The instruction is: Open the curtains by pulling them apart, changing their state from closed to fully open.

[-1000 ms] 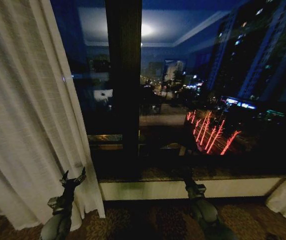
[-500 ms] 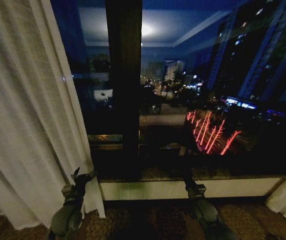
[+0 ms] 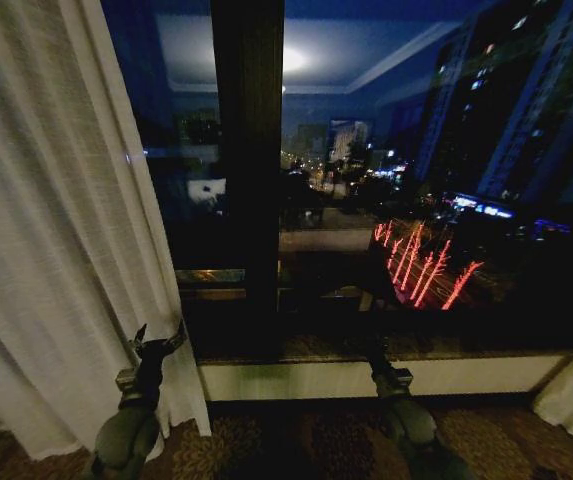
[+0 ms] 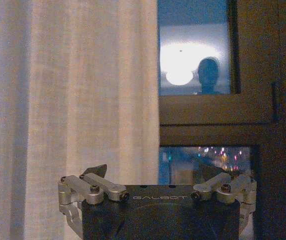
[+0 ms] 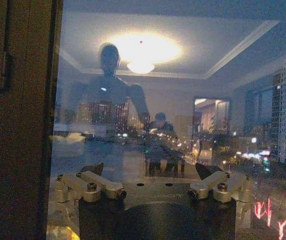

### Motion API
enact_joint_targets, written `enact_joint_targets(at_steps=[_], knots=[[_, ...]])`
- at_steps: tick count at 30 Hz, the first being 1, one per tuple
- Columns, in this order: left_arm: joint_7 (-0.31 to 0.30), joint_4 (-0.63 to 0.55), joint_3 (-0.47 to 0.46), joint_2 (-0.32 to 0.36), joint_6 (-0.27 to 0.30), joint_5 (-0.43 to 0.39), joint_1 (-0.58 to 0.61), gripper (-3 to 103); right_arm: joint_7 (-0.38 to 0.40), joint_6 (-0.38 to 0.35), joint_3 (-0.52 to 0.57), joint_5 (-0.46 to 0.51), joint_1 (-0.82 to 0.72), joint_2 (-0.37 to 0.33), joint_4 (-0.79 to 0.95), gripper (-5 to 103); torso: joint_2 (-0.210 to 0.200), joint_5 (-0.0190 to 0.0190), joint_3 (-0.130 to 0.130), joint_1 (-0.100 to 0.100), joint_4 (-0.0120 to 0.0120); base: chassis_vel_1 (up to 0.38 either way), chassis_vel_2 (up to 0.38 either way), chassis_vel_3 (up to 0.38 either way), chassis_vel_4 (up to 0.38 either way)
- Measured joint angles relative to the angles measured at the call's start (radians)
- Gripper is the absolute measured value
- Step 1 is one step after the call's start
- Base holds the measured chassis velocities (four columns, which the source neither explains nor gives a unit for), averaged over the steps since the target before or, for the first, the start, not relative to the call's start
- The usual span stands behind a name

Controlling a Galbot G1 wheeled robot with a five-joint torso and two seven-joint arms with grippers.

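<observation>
Curtains (image 3: 56, 230) drawn to the left of the window (image 3: 416, 200). Left tool (image 3: 158, 343) open beside the curtain edge, gripping nothing. Right tool (image 3: 378, 352) low before the glass, fingers spread, empty.

sheer cream curtains (image 3: 56, 230), pleated, drawn apart

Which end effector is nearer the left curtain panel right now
Left. The left end effector sits open at the left curtain panel's inner edge, near its lower part. The right end effector is off to the right, before the window glass.

a dark window frame post (image 3: 248, 170) stands in the middle, night city lights (image 3: 421, 262) glow far right, patterned carpet (image 3: 296, 445) lies near.
</observation>
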Motion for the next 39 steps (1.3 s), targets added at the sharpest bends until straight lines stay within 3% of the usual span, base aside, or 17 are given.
enact_joint_targets(at_steps=[6,14,39], knots=[[0.003,0.062,-0.005,-0.001,-0.050,-0.004,0.007,100,0.000,0.000,0.000,0.000,0.000,0.000,0.000,100,0.000,0.0002,0.000,0.000,0.0002,0.000,0.000,0.000,0.000],[-0.026,0.061,-0.002,-0.001,0.002,-0.003,-0.008,100,0.000,0.000,0.000,0.000,0.000,0.000,0.000,100,0.000,0.0004,0.000,0.000,0.0001,0.000,0.000,0.000,0.000],[-0.030,0.109,0.003,0.027,0.014,-0.034,-0.035,100,0.000,0.000,0.000,0.000,0.000,0.000,0.000,100,0.000,0.0002,0.000,0.000,0.0002,-0.032,0.026,0.028,-0.028]])
